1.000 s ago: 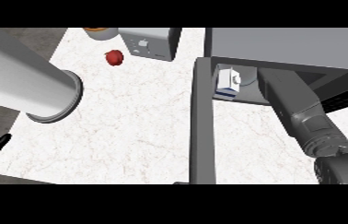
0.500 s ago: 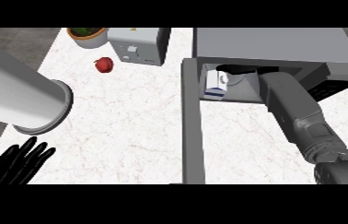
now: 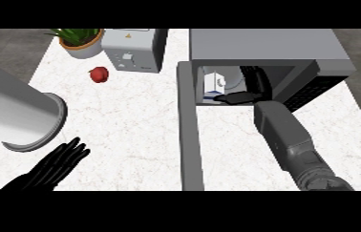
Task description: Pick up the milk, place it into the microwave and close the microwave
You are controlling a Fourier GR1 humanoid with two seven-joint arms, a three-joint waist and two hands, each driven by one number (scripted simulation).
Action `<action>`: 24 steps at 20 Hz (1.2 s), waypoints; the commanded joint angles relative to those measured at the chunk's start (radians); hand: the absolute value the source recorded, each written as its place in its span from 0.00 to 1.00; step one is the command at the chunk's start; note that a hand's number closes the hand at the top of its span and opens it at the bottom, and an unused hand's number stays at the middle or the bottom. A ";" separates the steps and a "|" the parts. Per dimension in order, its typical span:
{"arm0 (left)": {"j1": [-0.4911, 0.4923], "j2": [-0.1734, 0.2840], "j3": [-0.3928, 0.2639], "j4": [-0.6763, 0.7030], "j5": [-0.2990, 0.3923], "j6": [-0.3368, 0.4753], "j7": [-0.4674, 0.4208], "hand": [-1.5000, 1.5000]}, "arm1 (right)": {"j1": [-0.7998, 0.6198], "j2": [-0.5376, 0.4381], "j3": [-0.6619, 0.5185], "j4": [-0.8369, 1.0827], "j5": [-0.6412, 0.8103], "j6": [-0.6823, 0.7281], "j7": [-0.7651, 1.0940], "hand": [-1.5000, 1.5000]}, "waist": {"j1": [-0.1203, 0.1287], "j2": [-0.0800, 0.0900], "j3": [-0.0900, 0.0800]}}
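Right hand (image 3: 243, 98) lay open inside the microwave (image 3: 282, 49), fingers beside the upright white-and-blue milk (image 3: 213, 85); left hand (image 3: 53, 166) rested open.

The matte black left hand (image 3: 53, 168) has slender, ribbed fingers of segmented plastic, darker than anything else on the white marbled counter (image 3: 134, 126). The broad pale grey cylindrical object on the counter is smooth and unmarked, ending in a flat rim with a lighter ring around its edge. The darker grey, boxy right forearm (image 3: 285, 135) has flat faces and bevelled edges, with a knobbly, ridged joint section lower down. The glossy black right hand (image 3: 243, 95) is narrow and angular.
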 commanded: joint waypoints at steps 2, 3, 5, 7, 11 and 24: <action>-0.069 -0.011 -0.086 0.063 -0.165 0.043 -0.089 0.00 | 0.122 0.046 0.031 -0.067 -0.003 0.055 -0.049 0.00 | -0.029 -0.011 -0.002; -0.075 -0.011 -0.106 0.043 -0.137 0.063 -0.023 0.00 | 0.193 0.052 0.052 -0.057 0.016 0.073 -0.086 0.00 | -0.027 -0.008 -0.001; -0.076 -0.011 -0.144 0.089 -0.220 0.077 -0.117 1.00 | 0.216 0.048 0.067 -0.091 0.020 0.041 -0.050 0.00 | -0.041 -0.014 -0.003; -0.065 -0.011 -0.147 0.096 -0.228 0.102 -0.133 1.00 | 0.304 0.069 0.092 -0.119 0.038 0.023 -0.099 0.00 | -0.056 -0.020 -0.003; -0.122 -0.011 -0.170 0.142 -0.301 0.138 -0.154 1.00 | 0.413 0.032 0.121 -0.194 0.049 0.031 -0.085 0.00 | -0.069 -0.023 -0.005; -0.273 -0.011 -0.376 0.345 -0.575 0.259 -0.284 1.00 | 0.898 -0.076 0.143 -0.599 -0.041 0.225 -0.150 0.00 | -0.084 -0.013 -0.007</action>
